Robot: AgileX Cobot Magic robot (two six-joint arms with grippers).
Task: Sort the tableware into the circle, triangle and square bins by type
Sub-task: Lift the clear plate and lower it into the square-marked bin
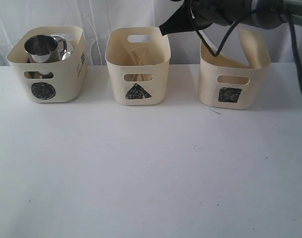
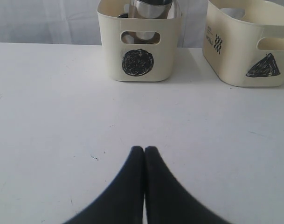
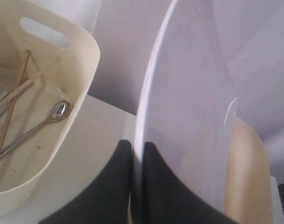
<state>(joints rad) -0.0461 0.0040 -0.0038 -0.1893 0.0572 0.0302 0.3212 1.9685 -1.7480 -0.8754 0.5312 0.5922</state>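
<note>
The circle bin (image 1: 46, 64) at the left holds a steel mug (image 1: 41, 47), which also shows in the circle bin (image 2: 111, 46) of the left wrist view. Inside the triangle bin (image 1: 137, 62) in the middle lie the chopsticks (image 3: 11, 112) and a spoon (image 3: 58, 112). My right gripper (image 3: 138, 143) is shut on the rim of the large white plate (image 3: 179, 93), held on edge over the square bin (image 1: 232, 82). That gripper (image 1: 165, 29) hangs above the bins. My left gripper (image 2: 144, 149) is shut and empty, high over the table in front of the circle bin.
The square bin's far wall (image 1: 252, 47) is partly hidden by the plate. A white curtain hangs behind the bins. The right arm's cable (image 1: 299, 74) hangs down past the right edge. The white table (image 1: 151, 168) stretches in front of the bins.
</note>
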